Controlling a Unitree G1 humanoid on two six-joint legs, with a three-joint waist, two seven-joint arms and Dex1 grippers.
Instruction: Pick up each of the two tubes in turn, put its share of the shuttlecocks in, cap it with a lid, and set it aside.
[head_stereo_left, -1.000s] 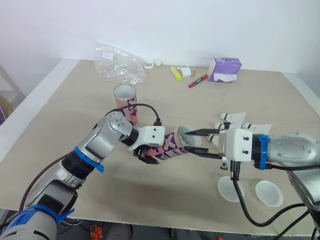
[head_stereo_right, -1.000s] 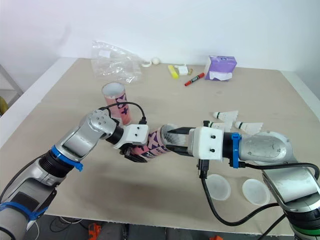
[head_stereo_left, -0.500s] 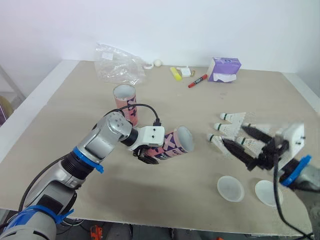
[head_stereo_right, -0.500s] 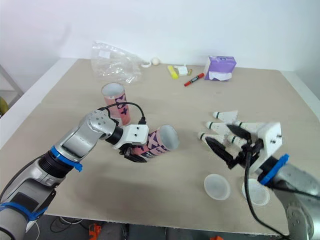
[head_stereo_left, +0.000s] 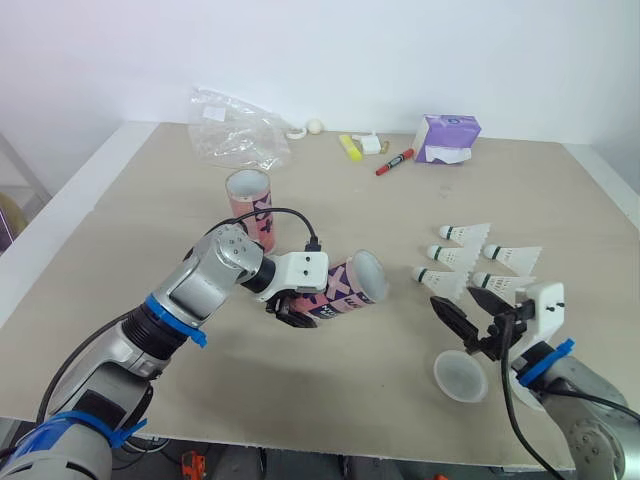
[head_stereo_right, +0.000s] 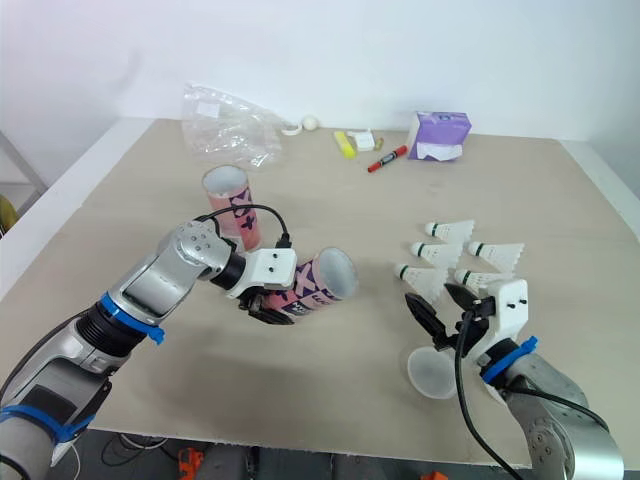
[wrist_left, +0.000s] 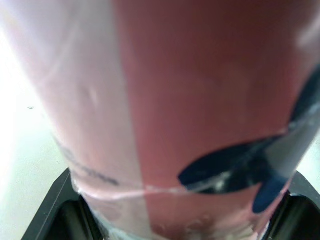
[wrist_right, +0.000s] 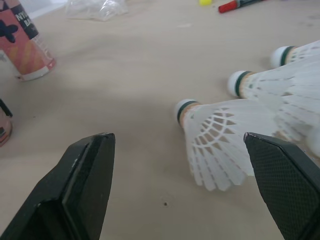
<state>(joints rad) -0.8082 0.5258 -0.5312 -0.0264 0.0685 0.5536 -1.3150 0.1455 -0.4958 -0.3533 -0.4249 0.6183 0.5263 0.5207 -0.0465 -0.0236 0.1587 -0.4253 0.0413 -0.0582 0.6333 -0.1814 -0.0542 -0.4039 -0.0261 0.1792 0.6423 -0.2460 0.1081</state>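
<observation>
My left gripper (head_stereo_left: 293, 309) is shut on a pink patterned tube (head_stereo_left: 343, 288), held lying over the table with its open mouth (head_stereo_left: 370, 278) facing right. A second pink tube (head_stereo_left: 250, 204) stands upright behind it. Several white shuttlecocks (head_stereo_left: 447, 256) lie on the table's right side. My right gripper (head_stereo_left: 474, 310) hovers open just in front of them, above a round white lid (head_stereo_left: 461, 377). In the right wrist view its fingers (wrist_right: 87, 185) are spread wide and empty, with the nearest shuttlecock (wrist_right: 220, 135) lying on the table beyond them.
A crumpled clear plastic bag (head_stereo_left: 236, 130) lies at the back left. Along the far edge are a small white ball (head_stereo_left: 316, 126), a yellow object (head_stereo_left: 352, 147), a red marker (head_stereo_left: 396, 161) and a purple box (head_stereo_left: 448, 138).
My right gripper has pulled away from the tube's mouth, swinging right and toward the table's front, and now hangs by the shuttlecocks and lid. The left arm has stayed put.
</observation>
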